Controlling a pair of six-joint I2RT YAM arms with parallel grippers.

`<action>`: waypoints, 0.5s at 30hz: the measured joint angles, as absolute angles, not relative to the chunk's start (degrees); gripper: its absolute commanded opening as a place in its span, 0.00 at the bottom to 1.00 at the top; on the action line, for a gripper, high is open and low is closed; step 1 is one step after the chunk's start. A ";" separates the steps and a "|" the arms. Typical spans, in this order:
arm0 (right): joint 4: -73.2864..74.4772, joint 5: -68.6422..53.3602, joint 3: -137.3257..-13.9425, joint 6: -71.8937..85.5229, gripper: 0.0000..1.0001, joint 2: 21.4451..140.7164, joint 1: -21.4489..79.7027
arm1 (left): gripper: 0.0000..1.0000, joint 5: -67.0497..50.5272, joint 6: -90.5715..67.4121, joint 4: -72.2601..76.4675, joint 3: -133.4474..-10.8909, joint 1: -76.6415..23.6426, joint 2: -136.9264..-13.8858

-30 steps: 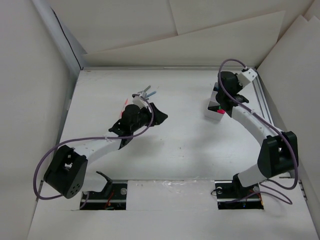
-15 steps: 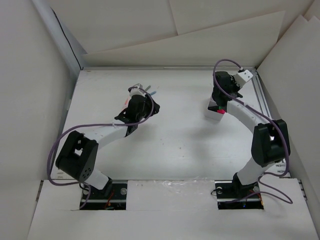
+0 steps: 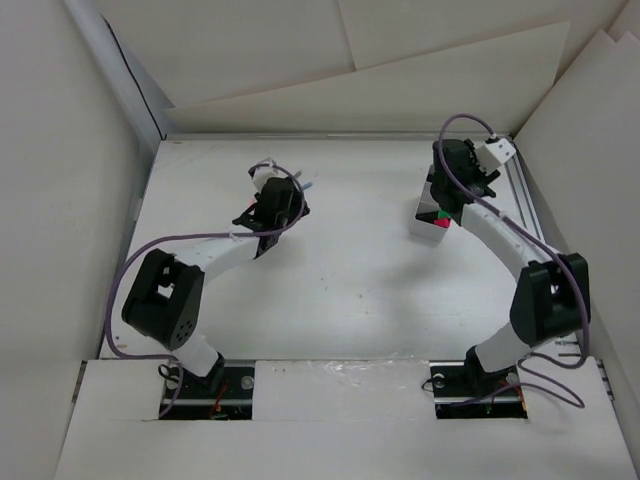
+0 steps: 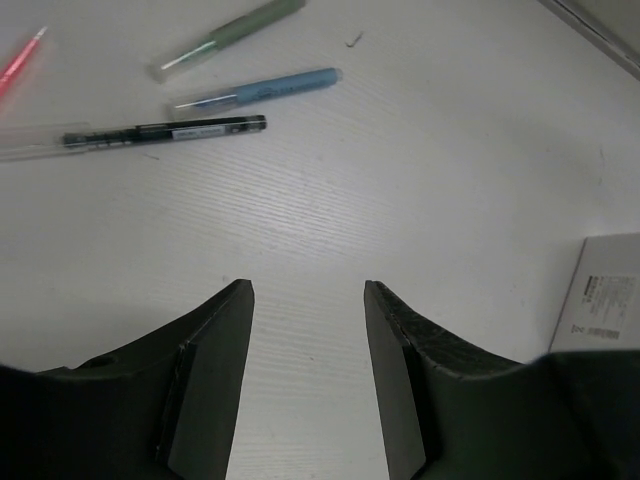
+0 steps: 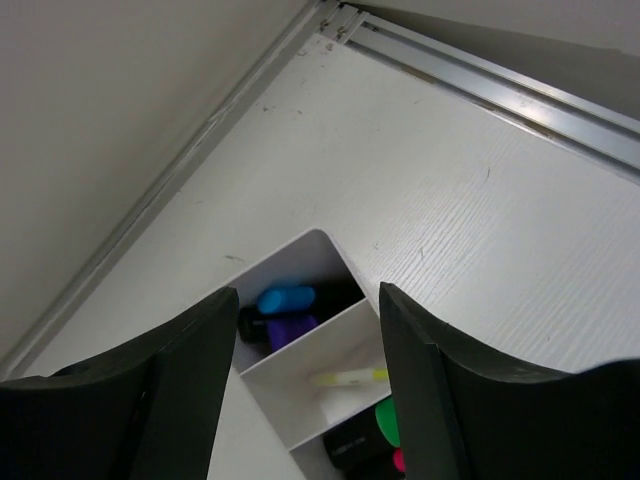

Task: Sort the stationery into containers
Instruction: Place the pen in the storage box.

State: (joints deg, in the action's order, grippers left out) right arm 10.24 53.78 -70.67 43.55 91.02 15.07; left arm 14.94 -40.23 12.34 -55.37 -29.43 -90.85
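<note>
The left tool (image 4: 305, 300) stands moderately wide with nothing between its fingers, hanging low over the bare counter (image 4: 420, 150). Ahead of it, well apart from the fingertips, lie three thin pens close together: a black pen (image 4: 165, 130) nearest, a blue pen (image 4: 260, 88) just beyond it, and a green-grey pen (image 4: 230, 35) farthest. A red sliver (image 4: 20, 60) at the frame edge may be another pen, though too little shows to say.

The right tool (image 5: 305, 300) is also parted and empty, poised above the white box (image 5: 300, 245). In the box's far compartment sit a blue-ended highlighter (image 5: 285, 298) and a purple-ended one (image 5: 292, 328); a pale yellow piece (image 5: 350, 378) lies in the middle compartment, and a green end (image 5: 385, 420) shows in the nearest.

The pens seem to be what is left to sort. The risk lies in their spacing: black and blue lie near enough that one closing could catch both or flick one away. Being thin and flat on the counter, a pen may roll from the fingertips, and a steep descent could scrape the counter. On the right, any drop could nudge the light box
</note>
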 measured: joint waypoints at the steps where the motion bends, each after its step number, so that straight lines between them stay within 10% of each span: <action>1: 10.81 52.71 -70.22 43.94 0.62 89.10 15.18 | 0.45 15.03 -40.40 11.86 -55.37 -28.75 -91.00; 7: 11.27 42.24 -63.77 45.21 0.12 71.94 20.45 | 0.38 13.82 -42.06 9.06 -53.52 -19.29 -90.59; 15: 10.17 30.26 -56.88 45.21 0.11 58.67 29.76 | 0.36 16.40 -40.66 0.47 -50.22 -13.06 -89.38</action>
State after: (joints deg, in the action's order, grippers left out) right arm 10.17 30.26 -56.88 45.21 58.67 29.76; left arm 16.40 -40.66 0.47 -50.22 -13.06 -89.38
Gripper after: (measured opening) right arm 0.076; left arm 0.365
